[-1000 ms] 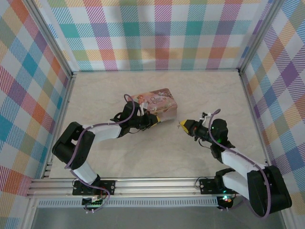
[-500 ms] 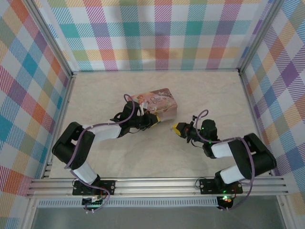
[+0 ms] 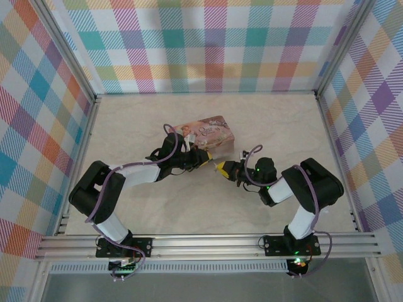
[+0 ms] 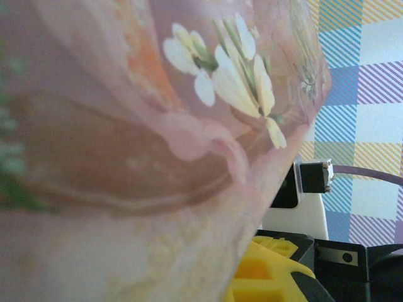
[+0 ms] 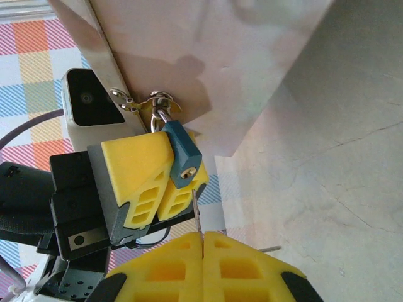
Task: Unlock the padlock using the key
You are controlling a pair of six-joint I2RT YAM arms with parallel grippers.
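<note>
One key [image 5: 197,217] is clenched in the right gripper [image 5: 203,246], aimed just under the padlock [image 5: 182,154], which is hung from the hasp [image 5: 160,100] of the tin [image 5: 208,56] against the left gripper [image 5: 162,189], whose grasp cannot be told. Straight insertion is called for.

The left arm [image 3: 135,173] and the right arm [image 3: 301,220] are showing white shells between black joints, with purple cables [image 4: 371,174] trailing along them. The left gripper [image 5: 165,182] is wearing ribbed yellow fingers [image 5: 135,167] on a black body bearing a screw [image 5: 79,240], beside a white camera block [image 5: 88,97]. The right gripper [image 5: 203,242] is wearing matching yellow.
</note>
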